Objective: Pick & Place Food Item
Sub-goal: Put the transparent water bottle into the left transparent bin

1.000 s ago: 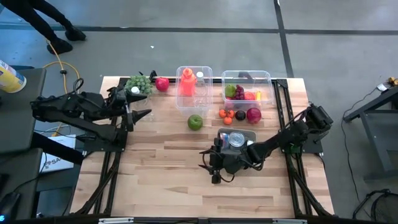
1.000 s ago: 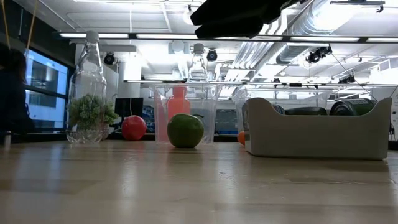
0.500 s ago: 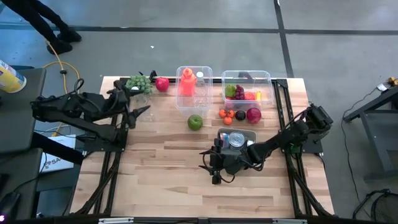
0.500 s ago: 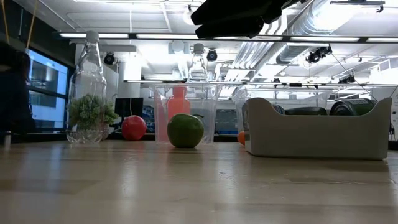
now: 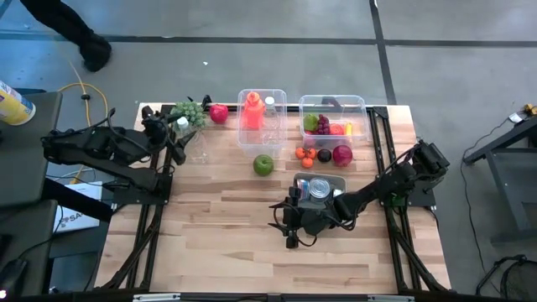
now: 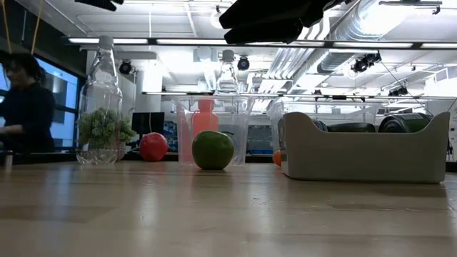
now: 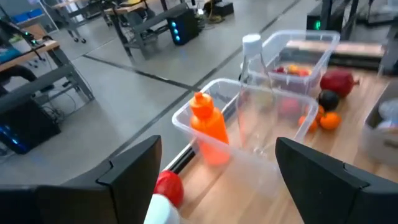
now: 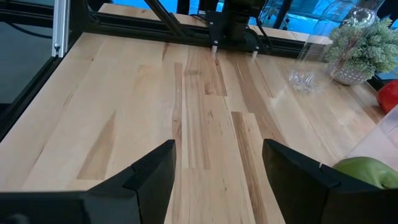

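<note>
A green apple [image 5: 263, 164] [image 6: 213, 150] rests on the wooden table [image 5: 218, 226], just in front of a clear bin [image 5: 262, 117] holding an orange bottle [image 7: 210, 127]. A red apple [image 5: 219, 112] and a green potted plant lie at the far left. My left gripper [image 5: 178, 143] [image 7: 217, 186] hovers open near the plant, pointing toward the bins. My right gripper [image 5: 281, 220] [image 8: 217, 186] hangs open over bare wood at mid table, pointing toward the left edge, with the green apple [image 8: 367, 171] off to its far side.
A second clear bin [image 5: 333, 122] holds fruit, with oranges [image 5: 306, 153], a dark plum [image 5: 325, 155] and a red fruit [image 5: 342, 155] in front of it. A grey tray [image 5: 319, 189] of cans stands behind my right gripper. A person [image 6: 21, 107] stands beyond the table's left side.
My left gripper has rolled and swung its fingers round toward the table's far edge and the bins, staying open and almost in place. The person in the room behind has walked along. My right arm has kept still.
</note>
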`<action>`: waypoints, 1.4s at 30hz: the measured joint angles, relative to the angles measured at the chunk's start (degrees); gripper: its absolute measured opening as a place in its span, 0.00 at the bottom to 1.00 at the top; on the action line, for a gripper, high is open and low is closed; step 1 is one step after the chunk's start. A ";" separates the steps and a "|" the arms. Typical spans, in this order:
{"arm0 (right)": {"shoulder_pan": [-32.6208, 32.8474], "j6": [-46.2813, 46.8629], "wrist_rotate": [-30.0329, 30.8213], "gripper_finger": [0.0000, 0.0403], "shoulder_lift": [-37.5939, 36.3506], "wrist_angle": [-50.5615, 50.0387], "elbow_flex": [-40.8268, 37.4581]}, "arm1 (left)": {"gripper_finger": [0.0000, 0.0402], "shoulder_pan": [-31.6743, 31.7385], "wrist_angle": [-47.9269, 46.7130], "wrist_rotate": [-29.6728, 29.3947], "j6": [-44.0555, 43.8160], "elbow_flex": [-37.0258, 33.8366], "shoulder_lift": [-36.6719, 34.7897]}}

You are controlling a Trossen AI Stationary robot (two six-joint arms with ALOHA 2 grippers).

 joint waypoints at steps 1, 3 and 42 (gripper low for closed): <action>0.00 0.00 0.00 0.56 0.00 -0.01 0.00 | 0.76 0.00 -0.95 0.08 0.53 0.00 -0.06; 0.00 0.00 0.00 0.56 0.00 0.00 0.00 | 0.76 0.00 -2.32 -0.17 0.78 0.00 -0.17; -2.05 -1.59 0.05 0.56 0.00 0.37 0.00 | 0.76 0.00 -4.58 2.03 -13.70 -0.04 -0.22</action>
